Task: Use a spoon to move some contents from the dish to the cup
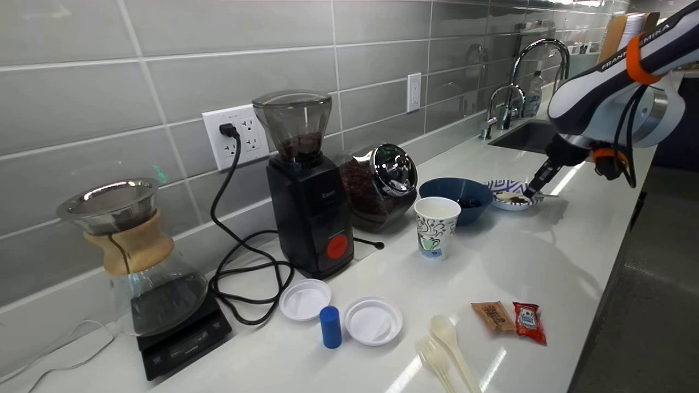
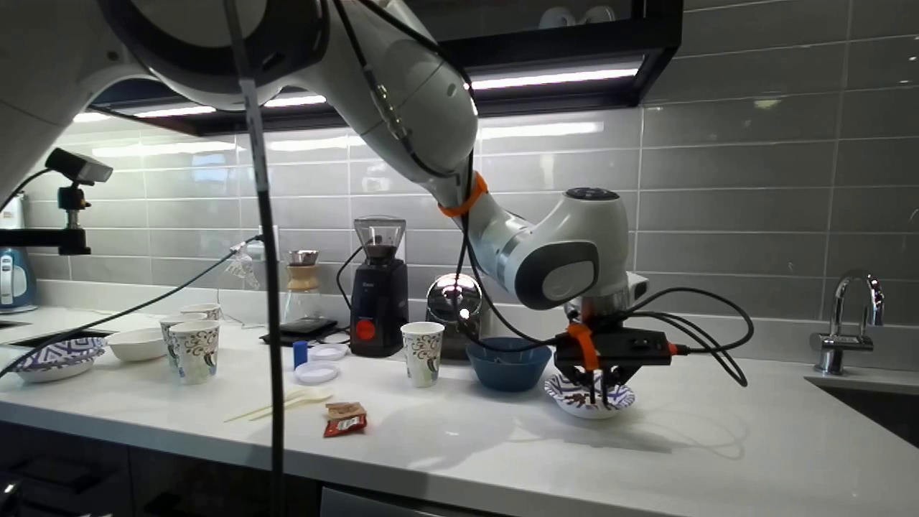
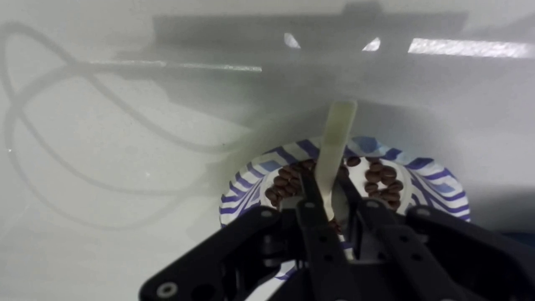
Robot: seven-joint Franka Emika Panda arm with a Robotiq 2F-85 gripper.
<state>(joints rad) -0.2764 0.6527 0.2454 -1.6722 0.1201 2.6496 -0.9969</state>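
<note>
Found the pincer (image 3: 328, 175) clamped on the handle of the spoon (image 3: 339, 125), with black fingers (image 3: 311, 192) to either side of it, low over the dish (image 3: 436, 171). Saw in the wrist view the handle's tip jutting out past the dish's striped rim; could not make out the spoon's head behind the fingers. Noted dark brown beans (image 3: 386, 179) lying in the dish, to both sides of the handle.

Traced the dish in both exterior views, resting on the desk (image 1: 535, 262) between its back and front edges, just beside a blue bowl (image 1: 478, 215), on the side toward the sink (image 1: 521, 136). Spotted the cup (image 1: 436, 232) upright on the opposite side of that bowl, well apart from the pincer and nearer the desk's back edge than its front edge.

Saw by the back edge a glass jar (image 1: 377, 207) with a shiny lid, then a black grinder (image 1: 306, 213) with a red button, then a carafe (image 1: 155, 297) standing on a black scale (image 1: 188, 344). Noticed a blue cylinder (image 1: 331, 327) upright just beside two white lids (image 1: 373, 321). Made out, toward the front edge, a brown packet (image 1: 494, 316) and a red packet (image 1: 528, 323) close together, with a fork (image 1: 433, 355) and a second spoon (image 1: 450, 335) lying near them. Picked out in an exterior view patterned cups (image 2: 194, 352) near a white bowl (image 2: 136, 352).
</note>
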